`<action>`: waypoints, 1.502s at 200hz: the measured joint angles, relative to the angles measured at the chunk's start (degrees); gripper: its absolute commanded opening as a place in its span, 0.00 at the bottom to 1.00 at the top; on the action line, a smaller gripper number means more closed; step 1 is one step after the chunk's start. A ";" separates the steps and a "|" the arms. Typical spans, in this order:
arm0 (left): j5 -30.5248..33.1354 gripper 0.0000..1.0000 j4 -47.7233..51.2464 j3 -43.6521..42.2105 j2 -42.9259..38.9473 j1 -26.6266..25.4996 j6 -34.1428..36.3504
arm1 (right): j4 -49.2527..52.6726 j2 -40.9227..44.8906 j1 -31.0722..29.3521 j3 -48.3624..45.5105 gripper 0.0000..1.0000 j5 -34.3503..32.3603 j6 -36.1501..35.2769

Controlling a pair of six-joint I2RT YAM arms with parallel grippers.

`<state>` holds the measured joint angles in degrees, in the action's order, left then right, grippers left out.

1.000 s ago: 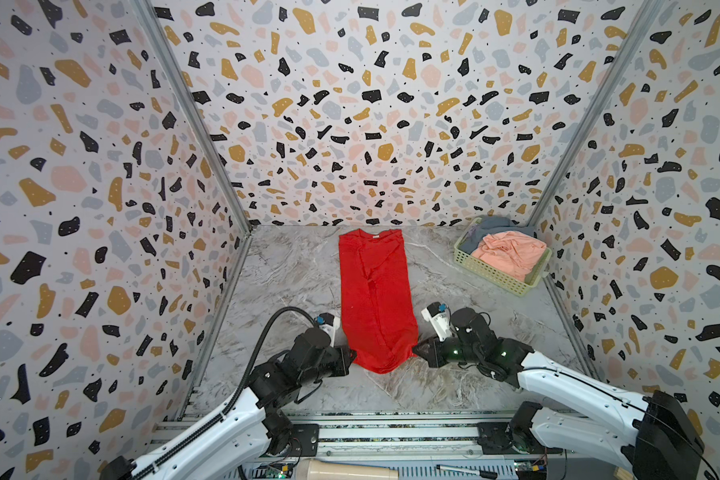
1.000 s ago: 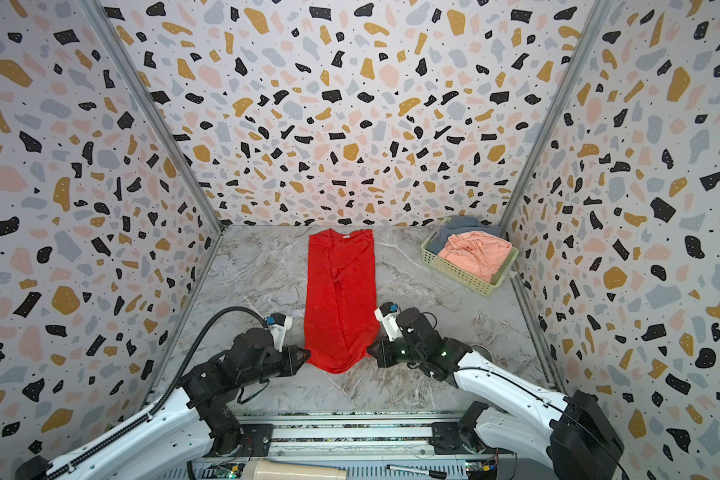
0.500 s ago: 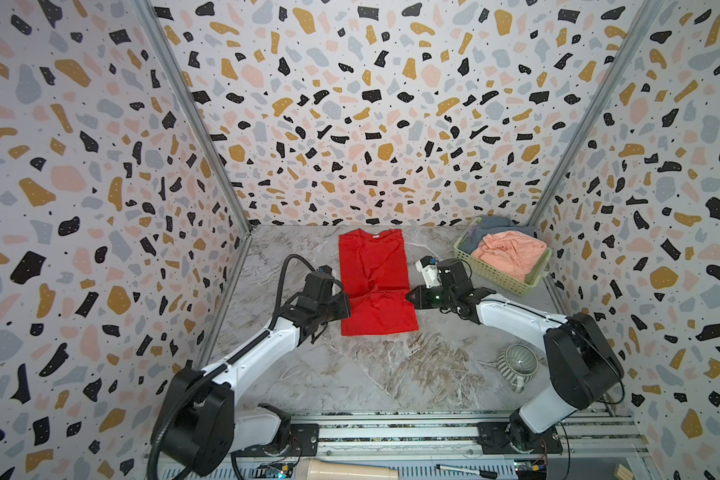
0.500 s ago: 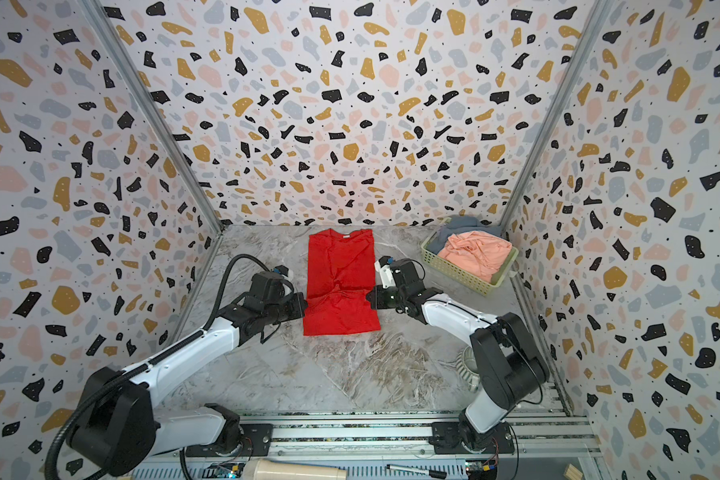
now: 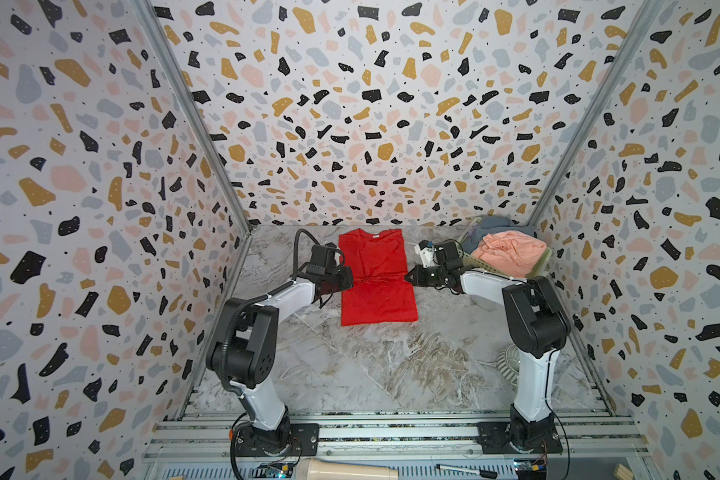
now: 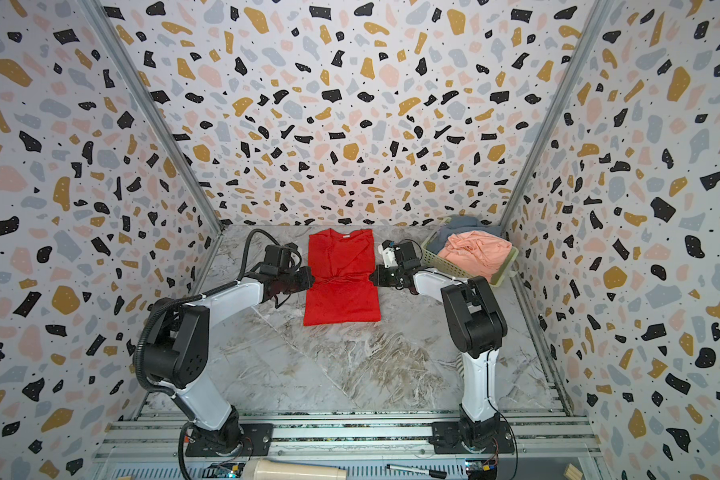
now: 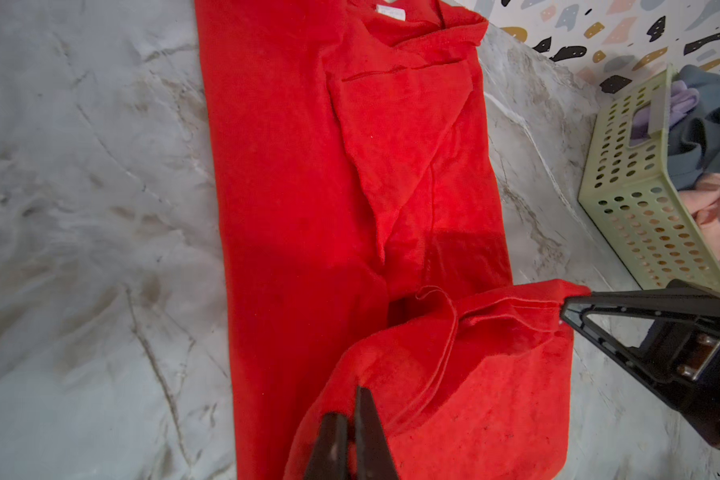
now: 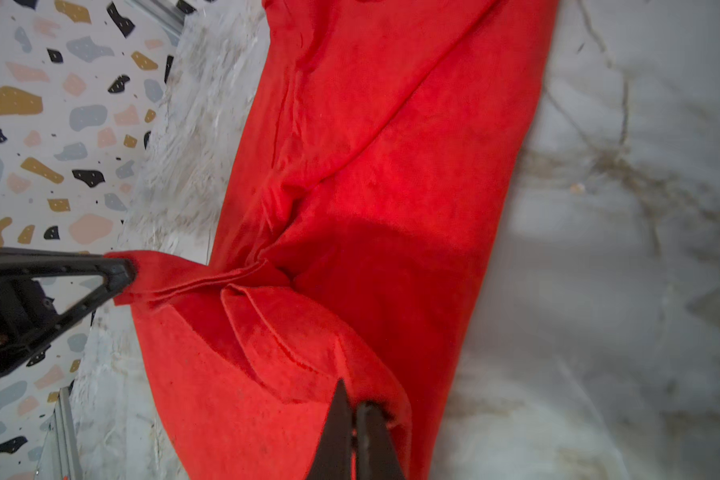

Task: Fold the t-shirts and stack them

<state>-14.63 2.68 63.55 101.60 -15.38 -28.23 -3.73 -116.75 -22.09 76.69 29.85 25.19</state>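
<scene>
While both grippers are clamped on it, the red shirt (image 5: 377, 286) lies lengthwise on the table (image 5: 391, 365) at back centre. Its collar (image 5: 373, 235) is toward the rear wall, and it is already narrowed to a long strip with a sleeve folded in over the chest. The left gripper (image 5: 348, 277) has its jaws pinched tight on one hem corner, and the right gripper (image 5: 408, 276) is pinched tight on the other. Both wrist views show cloth caught right at the tips. Between them the hem (image 7: 445, 332) sags and wrinkles (one layer curls loose in the middle). The held edge sits about halfway up the strip, so I judge the step in hand to be the bottom-to-top fold.

The cloth looks light, soft and limp. It has no stiffness of its own, will drape wherever it is unsupported, and will likely drag on the layer beneath rather than slide. The corners are the right hold, both layers together, with the arms spread enough to draw the edge taut, since a slack edge would land creased. Nothing here is fragile, though so thin a pinch could slip out.

The pink shirt (image 5: 510, 251) lies crumpled on the grey shirt (image 5: 493, 222) in the basket (image 6: 449, 257) at back right, just beside the right arm. Neither is folded yet.
</scene>
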 measured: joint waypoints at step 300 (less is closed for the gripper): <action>-5.77 0.46 -12.41 -33.83 -17.18 -1.57 -11.54 | -21.62 19.56 -2.40 -40.94 0.58 3.10 21.29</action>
<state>-20.40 -9.74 29.71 84.42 -16.95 -39.77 -25.34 -97.19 -24.49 35.75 32.95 46.48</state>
